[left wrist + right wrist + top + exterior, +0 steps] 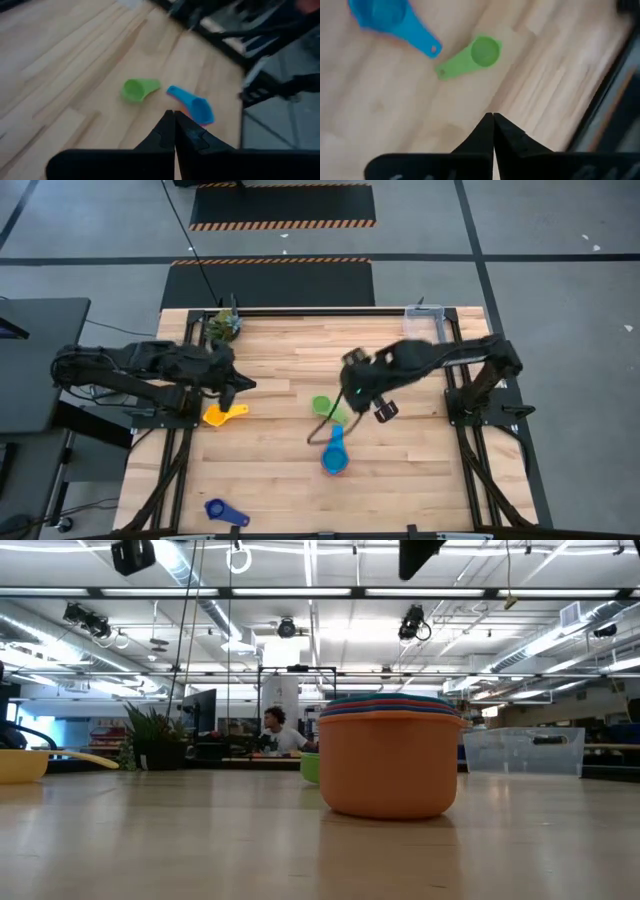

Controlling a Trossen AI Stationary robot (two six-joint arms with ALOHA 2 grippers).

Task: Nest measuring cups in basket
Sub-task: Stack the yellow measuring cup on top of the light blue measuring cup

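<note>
Wooden table [420,470] seen from above, with the green cup [322,406] near its middle taken as landmark. Green cup lies alone on the wood, bowl up, handle flat; in the left wrist view [134,90] it sits just beside the light blue cup [192,104], not touching. The light blue cup [334,454] lies on the near side of the green one and tops a nested stack; from table height the stack shows an orange cup [391,762] outermost, with red and blue rims layered above its lip. Yellow cup [222,415] lies well to the left of the green cup, beside the left gripper [236,386], whose fingers [165,135] are pressed together, holding nothing. Right gripper [385,410] hangs just to the right of the green cup, above the wood, fingers [485,132] likewise closed and empty. Dark blue cup [226,511] lies far off toward the near left corner. The clear basket [422,321] stands at the far right edge, well apart from the green cup; nothing can be made out inside it. A potted plant [225,325] stands at the far left edge.
</note>
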